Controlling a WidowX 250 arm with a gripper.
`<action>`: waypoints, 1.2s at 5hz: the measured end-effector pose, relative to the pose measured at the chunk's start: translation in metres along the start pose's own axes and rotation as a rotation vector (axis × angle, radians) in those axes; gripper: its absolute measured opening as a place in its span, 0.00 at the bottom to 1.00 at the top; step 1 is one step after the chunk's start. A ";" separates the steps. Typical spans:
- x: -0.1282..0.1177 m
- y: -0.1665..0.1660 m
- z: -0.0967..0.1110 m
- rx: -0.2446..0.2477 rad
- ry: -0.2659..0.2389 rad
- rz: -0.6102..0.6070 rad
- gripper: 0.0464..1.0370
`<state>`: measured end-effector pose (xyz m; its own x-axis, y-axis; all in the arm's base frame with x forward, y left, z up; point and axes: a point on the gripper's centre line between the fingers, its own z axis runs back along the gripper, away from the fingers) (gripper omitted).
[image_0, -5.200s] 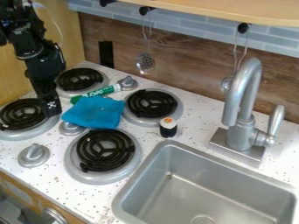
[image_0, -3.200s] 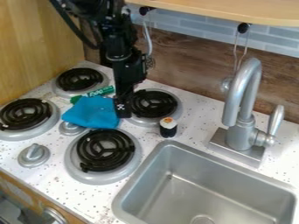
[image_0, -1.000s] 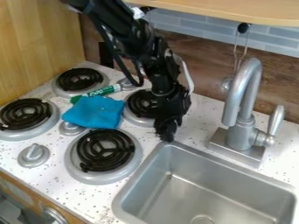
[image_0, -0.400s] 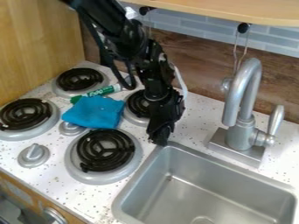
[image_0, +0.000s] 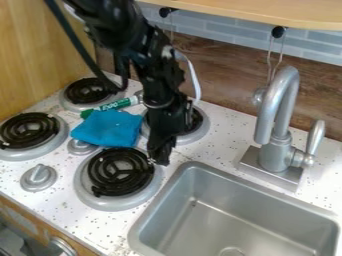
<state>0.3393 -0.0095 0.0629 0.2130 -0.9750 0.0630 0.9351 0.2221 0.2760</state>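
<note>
We see a bright blue cloth (image_0: 107, 128) lying bunched on the pale, speckled surface (image_0: 73, 217), soft and matte, with shallow folds and a roughly four-sided outline. Its lower left part overlaps a grey knob (image_0: 81, 147). Just beside its upper edge lies a green-and-white marker (image_0: 115, 105).

The black gripper (image_0: 159, 154) hangs down by the rim of the nearer burner (image_0: 151, 188), on the side facing the sink (image_0: 307, 208). From where we look, the cloth lies to the left of the jaws and a little farther back, apart from their tips. We cannot tell whether the jaws are apart or together, or whether anything is between them. A small pale patch shows at their lower end. Behind the gripper, we see part of another black-coiled burner (image_0: 200, 130).
</note>
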 end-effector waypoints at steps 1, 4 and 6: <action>-0.031 -0.009 0.015 0.024 0.022 0.108 0.57; -0.122 -0.005 0.033 0.085 0.060 0.447 0.57; -0.138 0.009 0.026 0.091 0.101 0.539 0.57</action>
<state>0.3108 0.1270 0.0820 0.6846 -0.7177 0.1272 0.6593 0.6841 0.3120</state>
